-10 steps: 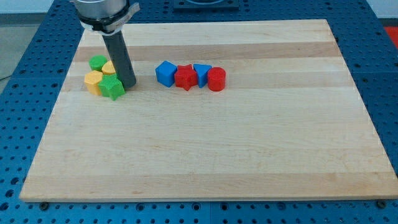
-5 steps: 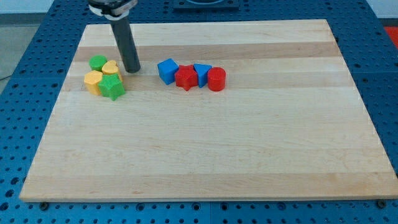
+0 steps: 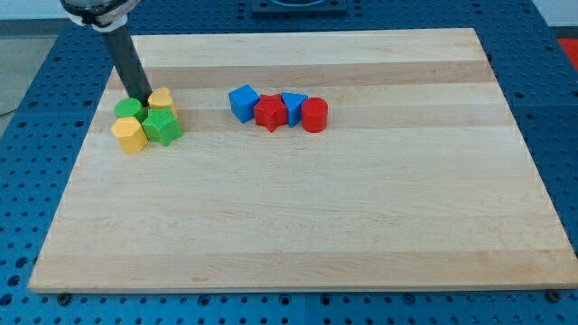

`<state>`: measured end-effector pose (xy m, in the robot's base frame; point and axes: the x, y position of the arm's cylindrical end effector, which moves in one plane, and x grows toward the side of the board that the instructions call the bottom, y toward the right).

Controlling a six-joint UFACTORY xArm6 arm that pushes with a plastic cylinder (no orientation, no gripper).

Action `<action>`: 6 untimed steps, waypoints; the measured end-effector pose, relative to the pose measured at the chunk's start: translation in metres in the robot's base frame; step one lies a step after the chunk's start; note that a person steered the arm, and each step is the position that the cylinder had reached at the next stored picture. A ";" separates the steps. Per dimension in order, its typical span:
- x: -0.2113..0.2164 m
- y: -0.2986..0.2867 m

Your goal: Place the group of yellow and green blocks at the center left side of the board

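The tool is a straight dark rod with nothing to spread or pinch; my tip [image 3: 142, 98] rests on the wooden tabletop [image 3: 298, 208] near the view's upper left, at the top edge of the yellow-and-green group.

That group counts four blocks, two green and two yellow, packed together and touching. The green rounded block [image 3: 128, 109] sits directly below my tip and slightly to the view's left, seemingly in contact with it. The yellow heart-like block [image 3: 162, 97] lies just beside my tip on the view's right. The green star-like block [image 3: 163, 125] is below my tip and a little to the view's right. The yellow block [image 3: 129, 134], roughly hexagonal, is the farthest of the four, below my tip and to the view's left. The whole cluster stands in the upper-left part of the tabletop, near its left edge.

Well apart from my tip, toward the view's right, four more blocks form a touching row: two blue and two red. In order outward from my tip they are the blue cube-like block [image 3: 241, 102], the red star-like block [image 3: 269, 112], the blue triangular block [image 3: 293, 106] and the red cylinder [image 3: 313, 115].
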<state>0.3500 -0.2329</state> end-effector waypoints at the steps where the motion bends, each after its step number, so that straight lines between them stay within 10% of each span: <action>1: -0.014 0.005; 6: 0.018 0.047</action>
<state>0.3678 -0.1858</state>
